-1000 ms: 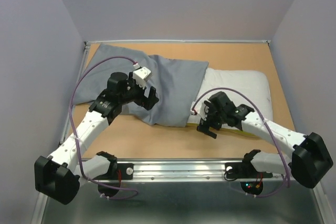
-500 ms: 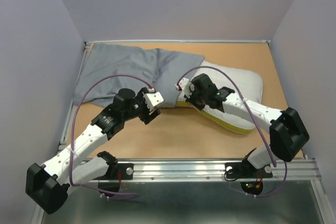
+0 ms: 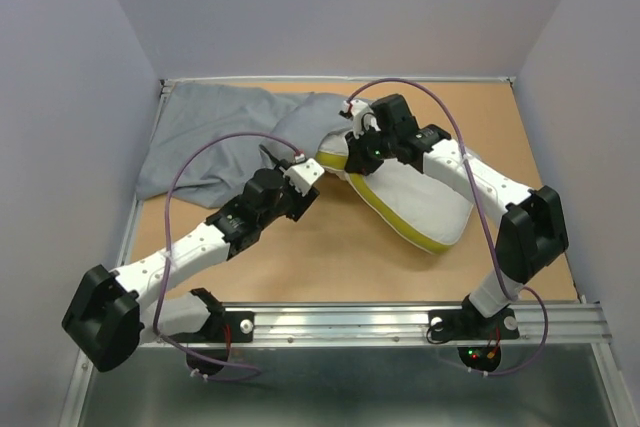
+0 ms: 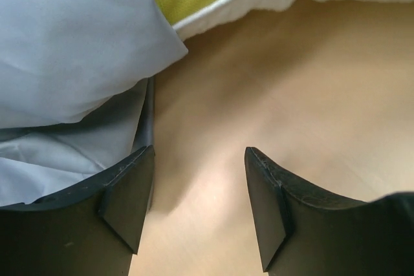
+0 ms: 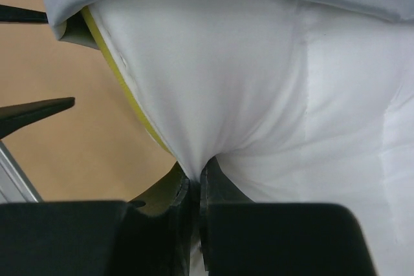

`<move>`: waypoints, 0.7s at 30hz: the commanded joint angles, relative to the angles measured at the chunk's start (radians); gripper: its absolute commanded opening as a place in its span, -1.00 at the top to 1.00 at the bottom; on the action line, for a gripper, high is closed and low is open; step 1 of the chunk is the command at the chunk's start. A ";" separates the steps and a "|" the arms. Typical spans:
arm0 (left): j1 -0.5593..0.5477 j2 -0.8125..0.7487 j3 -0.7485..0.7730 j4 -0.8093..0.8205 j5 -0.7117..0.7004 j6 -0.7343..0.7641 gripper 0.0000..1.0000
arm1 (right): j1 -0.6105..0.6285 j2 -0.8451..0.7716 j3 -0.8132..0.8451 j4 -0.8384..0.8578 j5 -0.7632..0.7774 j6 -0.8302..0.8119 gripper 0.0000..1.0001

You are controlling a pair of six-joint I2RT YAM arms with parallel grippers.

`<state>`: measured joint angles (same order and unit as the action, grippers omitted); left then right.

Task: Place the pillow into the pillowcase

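Tan table, pale walls on three sides, and the action sits mid-table. Your right gripper is pinched tight on a fold of the pillow, near its yellow-banded end. Grey cloth of the case lies over that end; whether it's inside the mouth or just under a flap, you can't tell. Most of the pillow lies outside, angled toward the near right. The case is spread mostly flat at the left, with a few soft folds.

Your left gripper stands partly open with nothing between its jaws, well above bare table, one finger just beside the case's hem.

How will it handle? The pillow looks soft and light. It puckers where you pinch it, so expect it to bunch rather than slide if you push from one spot. The case is thin and limp, and likely to drag along with it. Take the lower hem of the mouth with your left, right by that finger, one layer only. The risk: a shallow pinch of pillow cover may slip.
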<state>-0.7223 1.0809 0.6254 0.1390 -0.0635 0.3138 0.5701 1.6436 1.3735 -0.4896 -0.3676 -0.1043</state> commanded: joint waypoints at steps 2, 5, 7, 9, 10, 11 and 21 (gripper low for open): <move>0.003 0.100 0.137 0.209 -0.097 -0.148 -0.38 | -0.052 -0.001 0.160 0.043 -0.174 0.147 0.99; 0.004 0.172 0.207 0.237 -0.105 -0.177 -0.40 | -0.058 0.002 0.180 0.039 -0.206 0.169 0.99; 0.006 0.200 0.233 0.263 -0.105 -0.183 -0.40 | -0.059 0.001 0.185 0.037 -0.212 0.172 0.99; 0.007 0.234 0.266 0.283 -0.119 -0.193 -0.40 | -0.059 -0.004 0.187 0.037 -0.220 0.172 0.99; 0.009 0.247 0.278 0.295 -0.130 -0.194 -0.40 | -0.059 -0.004 0.187 0.036 -0.223 0.172 0.99; 0.011 0.266 0.305 0.297 -0.159 -0.193 -0.36 | -0.059 -0.005 0.187 0.036 -0.225 0.173 0.99; 0.113 0.323 0.360 0.228 -0.101 -0.154 0.18 | -0.082 -0.019 0.200 0.020 -0.209 0.157 0.99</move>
<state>-0.6582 1.4647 0.9745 0.3435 -0.1665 0.1070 0.4919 1.6630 1.4765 -0.4866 -0.5056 0.0429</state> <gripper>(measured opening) 0.461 0.066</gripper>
